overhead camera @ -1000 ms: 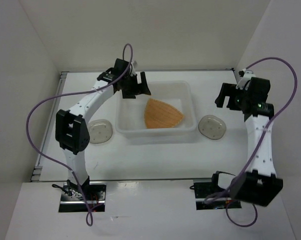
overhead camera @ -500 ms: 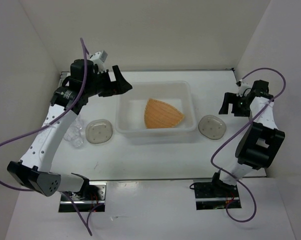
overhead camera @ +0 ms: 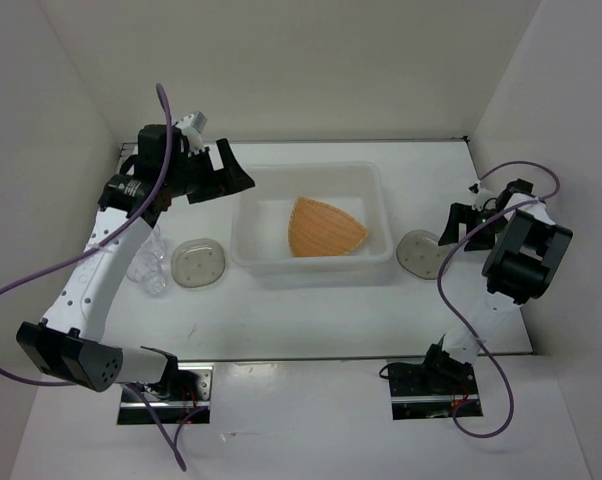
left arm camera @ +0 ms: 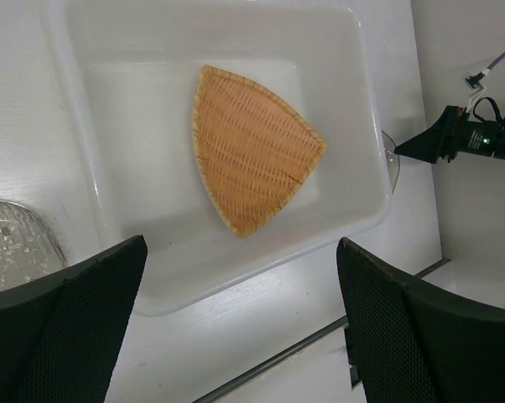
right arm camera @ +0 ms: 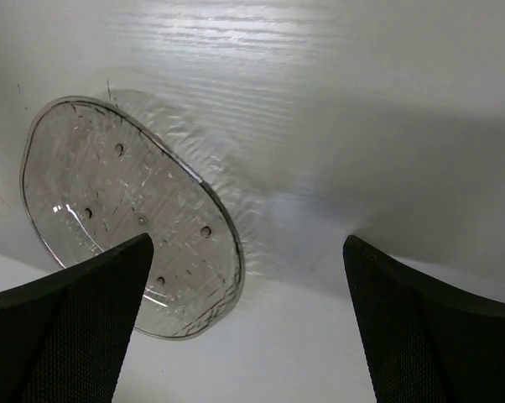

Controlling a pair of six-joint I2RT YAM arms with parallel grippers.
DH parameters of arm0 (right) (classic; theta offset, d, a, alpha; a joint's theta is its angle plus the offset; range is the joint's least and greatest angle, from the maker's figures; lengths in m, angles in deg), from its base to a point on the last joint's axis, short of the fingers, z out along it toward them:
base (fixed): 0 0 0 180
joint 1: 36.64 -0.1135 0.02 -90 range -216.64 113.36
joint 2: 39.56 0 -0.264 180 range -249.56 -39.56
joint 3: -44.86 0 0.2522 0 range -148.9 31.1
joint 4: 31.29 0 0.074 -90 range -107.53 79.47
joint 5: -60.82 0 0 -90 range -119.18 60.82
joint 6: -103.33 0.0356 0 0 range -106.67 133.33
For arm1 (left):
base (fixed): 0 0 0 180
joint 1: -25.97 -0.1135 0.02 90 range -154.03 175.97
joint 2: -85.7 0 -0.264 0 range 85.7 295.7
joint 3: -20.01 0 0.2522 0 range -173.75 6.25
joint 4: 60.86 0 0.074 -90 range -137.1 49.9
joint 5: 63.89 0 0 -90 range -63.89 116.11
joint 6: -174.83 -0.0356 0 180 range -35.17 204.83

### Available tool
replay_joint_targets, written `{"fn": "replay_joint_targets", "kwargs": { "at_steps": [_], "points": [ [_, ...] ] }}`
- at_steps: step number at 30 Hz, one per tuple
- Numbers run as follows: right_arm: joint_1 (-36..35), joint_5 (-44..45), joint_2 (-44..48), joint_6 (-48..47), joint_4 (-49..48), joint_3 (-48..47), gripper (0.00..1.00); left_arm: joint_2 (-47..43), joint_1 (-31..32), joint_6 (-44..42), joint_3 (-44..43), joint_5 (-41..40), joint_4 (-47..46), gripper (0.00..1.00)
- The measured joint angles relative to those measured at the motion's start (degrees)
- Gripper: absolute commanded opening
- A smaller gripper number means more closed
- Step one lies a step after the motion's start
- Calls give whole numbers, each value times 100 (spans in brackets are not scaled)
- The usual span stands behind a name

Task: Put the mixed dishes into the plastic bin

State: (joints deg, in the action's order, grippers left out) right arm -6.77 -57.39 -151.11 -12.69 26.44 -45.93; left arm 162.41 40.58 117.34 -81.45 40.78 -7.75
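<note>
Tabletop (overhead camera: 311, 310) centre: bin (overhead camera: 311, 264), plate (overhead camera: 324, 228) flat inside. Left dish (overhead camera: 200, 263) and right dish (overhead camera: 419, 252) flank bin, outside. Cups (overhead camera: 147, 270) at left edge. Left tool (overhead camera: 224, 177) wide, empty, toward far-left corner. Right tool (overhead camera: 461, 225) wide, empty, near right edge, beside right dish.

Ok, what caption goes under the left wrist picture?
Woven orange plate lying inside the plastic bin, seen from between the open left fingers.

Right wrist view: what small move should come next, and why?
Probably ease the right gripper, jaws open, down around the edge of the pale-grey dish: it lies ungrasped on the table beside the plastic bin, which holds only the orange plate.
</note>
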Motion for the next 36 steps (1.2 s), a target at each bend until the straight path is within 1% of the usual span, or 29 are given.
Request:
{"fn": "replay_joint_targets", "kwargs": {
  "at_steps": [4, 5, 7, 8, 9, 12, 13, 18, 19, 21, 24, 27, 28, 30, 31, 34, 35, 36],
  "points": [
    [245, -249, -219, -94, 50, -223, 98, -11, -92, 127, 79, -28, 13, 100],
    [271, -282, -260, -105, 59, -264, 96, -11, -101, 190, 105, -46, 9, 100],
    [291, -339, -328, -144, 107, -341, 89, -11, -109, 256, 153, -61, 9, 100],
    [291, -376, -363, -188, 122, -376, 82, -11, -109, 286, 164, -70, 9, 100],
    [291, -411, -413, -229, 133, -411, 78, -11, -109, 339, 175, -74, 7, 100],
    [291, -553, -549, -273, 155, -507, 66, -9, -109, 393, 181, -87, 7, 100],
    [295, -588, -581, -302, 162, -529, 64, -9, -109, 398, 181, -92, 11, 100],
    [286, -804, -651, -415, 225, -549, 63, -9, -142, 398, 184, -105, 11, 100],
    [264, -841, -660, -428, 240, -549, 67, -9, -146, 411, 181, -111, 15, 100],
    [197, -925, -667, -468, 306, -549, 71, -9, -146, 431, 181, -120, 15, 100],
    [22, -973, -675, -549, 415, -549, 71, -9, -146, 507, 184, -131, 15, 100],
    [-157, -1025, -697, -625, 509, -546, 66, -9, -146, 533, 197, -136, 11, 100],
    [-212, -1051, -717, -649, 542, -546, 59, -11, -155, 540, 221, -133, 4, 100],
    [-282, -1137, -778, -688, 610, -546, 50, -11, -175, 542, 286, -140, 7, 100],
    [-302, -1215, -831, -691, 667, -544, 38, -11, -186, 544, 330, -149, 9, 100],
    [-321, -1366, -999, -673, 802, -531, 19, -22, -234, 549, 455, -160, 11, 100],
    [-321, -1427, -1060, -647, 863, -511, 10, -31, -247, 551, 487, -162, 26, 100],
    [-321, -1469, -1095, -643, 925, -503, 4, -46, -254, 553, 509, -168, 35, 100]
  ]
}}
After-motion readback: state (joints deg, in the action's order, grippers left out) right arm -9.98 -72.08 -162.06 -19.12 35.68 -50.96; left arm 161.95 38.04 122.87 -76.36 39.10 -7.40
